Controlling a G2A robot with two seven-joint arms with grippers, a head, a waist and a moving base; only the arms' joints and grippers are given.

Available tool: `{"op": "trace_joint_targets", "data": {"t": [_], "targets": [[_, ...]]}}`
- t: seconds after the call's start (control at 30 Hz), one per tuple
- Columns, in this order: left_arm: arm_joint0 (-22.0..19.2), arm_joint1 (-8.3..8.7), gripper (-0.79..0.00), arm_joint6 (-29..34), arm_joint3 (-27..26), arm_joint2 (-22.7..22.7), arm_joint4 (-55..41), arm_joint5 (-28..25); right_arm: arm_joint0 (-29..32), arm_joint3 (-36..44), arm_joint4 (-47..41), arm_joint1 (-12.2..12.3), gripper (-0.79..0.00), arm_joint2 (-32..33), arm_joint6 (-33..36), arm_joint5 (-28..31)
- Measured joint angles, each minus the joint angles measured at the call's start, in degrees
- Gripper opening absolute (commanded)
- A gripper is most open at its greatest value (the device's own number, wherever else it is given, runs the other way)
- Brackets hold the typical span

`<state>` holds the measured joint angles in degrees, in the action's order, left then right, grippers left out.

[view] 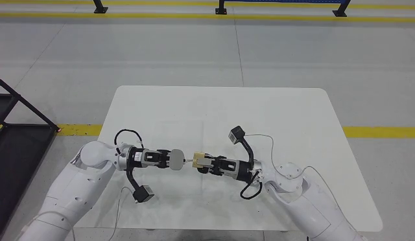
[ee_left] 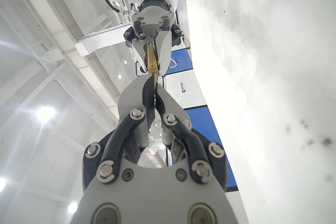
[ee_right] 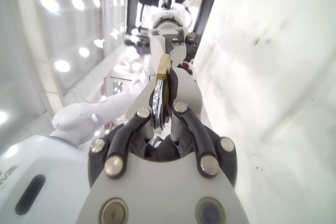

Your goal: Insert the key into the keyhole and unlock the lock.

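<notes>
My left claw (ee_left: 152, 88) is pinched narrow, its black pads (ee_left: 147, 99) pressed almost flat together on the key (view: 188, 161). From above, the key shows as a thin pale shaft sticking out of the claw tip, pointed straight at the other arm. The pads hide the head of the key in my left wrist view.

My right claw (ee_right: 164, 78) is clamped on the lock (ee_right: 164, 63). It grips the lock low down, with the shiny shackle (ee_right: 158, 101) running back between the fingers and the brass body poking out beyond the tips, facing the left claw.

The two claws meet nose to nose, held up above the surface (view: 259, 111), over its near half and left of centre. The left claw (view: 176, 159) comes in from the left and the right claw (view: 206, 163) from the right, with both forearms roughly in one line. The key's tip reaches the near face of the lock (view: 198, 160). In the left wrist view the brass body (ee_left: 152, 63) sits just past my fingertips. I cannot tell whether the blade is in the keyhole, or how far.

The surface is white with rounded corners. A yellow line crosses the floor behind it.
</notes>
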<state>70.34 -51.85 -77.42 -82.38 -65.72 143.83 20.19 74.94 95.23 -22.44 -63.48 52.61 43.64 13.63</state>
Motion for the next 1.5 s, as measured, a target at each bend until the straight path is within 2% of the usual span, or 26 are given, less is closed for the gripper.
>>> {"op": "trace_joint_targets", "data": {"t": [1.33,1.37,1.4,1.5], "targets": [[-2.0,-0.82,-0.785,2.5,0.9,4.5,0.4,0.9,0.2,0.2,0.8,-0.2,-0.785,0.2,0.5,-0.3],[-2.0,-0.82,-0.459,2.7,0.9,4.5,0.7,0.9,0.2,0.2,0.8,-0.2,-0.785,0.2,0.5,-0.3],[-2.1,-0.8,0.0,3.0,0.9,4.5,1.2,0.8,0.2,0.2,0.8,-0.2,-0.785,0.2,0.5,-0.3],[-2.1,-0.7,0.0,3.3,0.3,4.5,2.7,1.0,0.2,0.2,0.8,-0.2,-0.785,0.2,0.5,-0.3]]}}
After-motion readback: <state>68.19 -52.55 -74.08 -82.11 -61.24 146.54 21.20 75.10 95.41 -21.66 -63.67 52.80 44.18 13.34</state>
